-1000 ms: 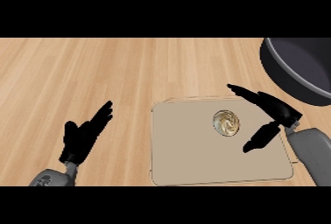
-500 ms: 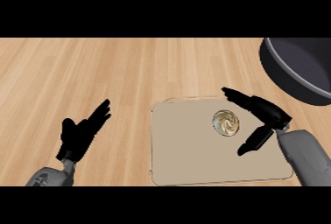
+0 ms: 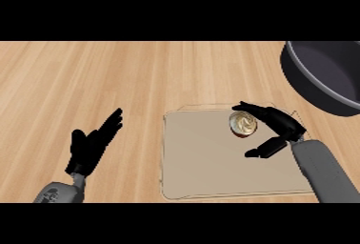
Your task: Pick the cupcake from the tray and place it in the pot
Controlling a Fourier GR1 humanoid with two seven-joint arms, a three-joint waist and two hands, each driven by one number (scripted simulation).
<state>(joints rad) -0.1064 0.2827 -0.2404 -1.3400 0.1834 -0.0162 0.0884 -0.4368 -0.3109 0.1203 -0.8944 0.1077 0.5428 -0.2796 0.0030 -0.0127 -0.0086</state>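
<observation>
I've got the small round cupcake with the pale swirled frosting (image 3: 243, 123) sitting on the flat beige square tray (image 3: 211, 162), about midway across its width, close to the tray's back edge. My right hand (image 3: 277, 125) is cupped around it from the right: fingers spread apart over the top and far side, thumb hanging apart below, nothing closed on it yet (can't tell whether any fingertip actually touches the frosting). Still the reach step, I'd say, grasp not made.

Handling guess: light, soft on top, frosting will smear or dent if I squeeze there. Base looks like a darker wrapper, probably a bit stiffer, so I'd take it low on the sides, thumb against fingers, not from above. Small and round, could roll or tip if nudged sideways.

The big dark grey round pot (image 3: 325, 74) is at the far right, partly cut off by the view edge, near the tray's corner but apart from it. The short path up and right from cupcake to pot looks open, though the pot rim needs clearing, so lift first. The tray lip looks low, little to catch on.

My left hand (image 3: 91, 145) rests open, fingers straight, over the light wooden counter (image 3: 105, 76) at lower left, well apart from the tray.
</observation>
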